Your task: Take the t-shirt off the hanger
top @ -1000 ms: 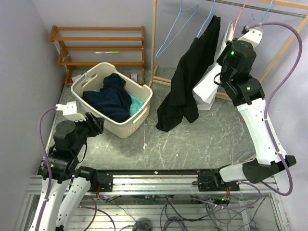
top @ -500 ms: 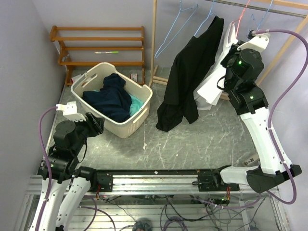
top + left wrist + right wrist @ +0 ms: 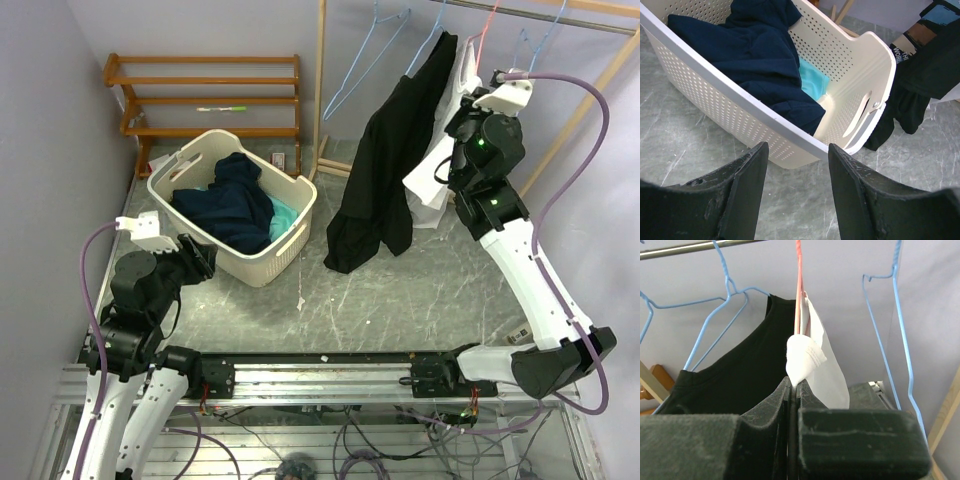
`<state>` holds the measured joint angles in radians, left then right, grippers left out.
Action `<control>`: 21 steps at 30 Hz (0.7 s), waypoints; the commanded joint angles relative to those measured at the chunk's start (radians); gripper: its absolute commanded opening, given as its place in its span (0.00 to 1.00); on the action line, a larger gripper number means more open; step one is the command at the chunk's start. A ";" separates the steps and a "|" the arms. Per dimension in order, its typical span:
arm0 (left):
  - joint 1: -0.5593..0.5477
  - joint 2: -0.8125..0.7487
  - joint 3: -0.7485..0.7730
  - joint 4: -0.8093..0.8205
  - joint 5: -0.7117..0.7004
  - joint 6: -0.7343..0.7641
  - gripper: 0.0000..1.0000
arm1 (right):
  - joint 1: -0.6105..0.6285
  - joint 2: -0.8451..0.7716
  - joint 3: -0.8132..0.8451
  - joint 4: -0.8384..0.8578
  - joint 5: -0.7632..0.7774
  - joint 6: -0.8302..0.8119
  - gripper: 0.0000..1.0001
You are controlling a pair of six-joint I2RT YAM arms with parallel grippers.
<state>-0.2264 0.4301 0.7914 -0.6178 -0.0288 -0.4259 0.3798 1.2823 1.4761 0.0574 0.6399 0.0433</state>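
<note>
Clothes rack [image 3: 321, 90]: stands at the table's far right.
White t-shirt [image 3: 830, 375]: hangs with its long axis downward on the pink hanger [image 3: 799, 285], just beside a black garment [image 3: 740, 375] and directly ahead of the right gripper [image 3: 792, 384].
Right gripper: fingers pressed together, pinching a bunched fold of the shirt by the hanger's neck. This is the nearer arm.
Left gripper [image 3: 796, 152]: spread and empty by the laundry basket [image 3: 875, 55], well apart from the shirt.

A navy garment [image 3: 228, 205] fills the white basket [image 3: 257, 263] near the wooden shelf [image 3: 205, 59].
</note>
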 commanded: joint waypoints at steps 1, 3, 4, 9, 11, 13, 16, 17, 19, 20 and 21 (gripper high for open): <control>-0.005 -0.014 0.009 0.022 0.033 0.005 0.62 | -0.004 -0.012 0.013 0.157 -0.030 -0.027 0.00; -0.005 -0.014 0.009 0.023 0.033 0.006 0.62 | -0.004 -0.016 0.020 0.166 -0.037 -0.033 0.00; -0.005 -0.015 0.009 0.022 0.033 0.006 0.62 | -0.004 -0.020 0.022 0.175 -0.038 -0.039 0.00; -0.005 -0.015 0.008 0.025 0.035 0.007 0.62 | -0.004 -0.054 0.018 0.203 -0.054 -0.038 0.00; -0.005 -0.013 0.008 0.024 0.037 0.008 0.62 | -0.003 -0.077 0.012 0.205 -0.060 -0.026 0.00; -0.005 -0.014 0.007 0.026 0.041 0.010 0.63 | -0.004 -0.106 -0.009 0.220 -0.065 -0.022 0.00; -0.005 -0.017 0.006 0.031 0.044 0.014 0.63 | -0.004 -0.136 -0.026 0.250 -0.055 -0.038 0.00; -0.005 -0.019 0.005 0.032 0.047 0.014 0.63 | -0.004 -0.138 -0.028 0.254 -0.051 -0.042 0.00; -0.005 -0.020 0.005 0.034 0.049 0.015 0.63 | -0.004 -0.146 -0.034 0.264 -0.051 -0.044 0.00; -0.005 -0.020 0.004 0.035 0.050 0.015 0.63 | -0.004 -0.150 -0.039 0.267 -0.054 -0.043 0.00; -0.005 -0.021 0.005 0.035 0.049 0.015 0.63 | -0.004 -0.158 -0.047 0.279 -0.058 -0.041 0.00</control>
<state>-0.2264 0.4225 0.7914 -0.6170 -0.0120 -0.4229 0.3794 1.1511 1.4464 0.2306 0.5911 0.0086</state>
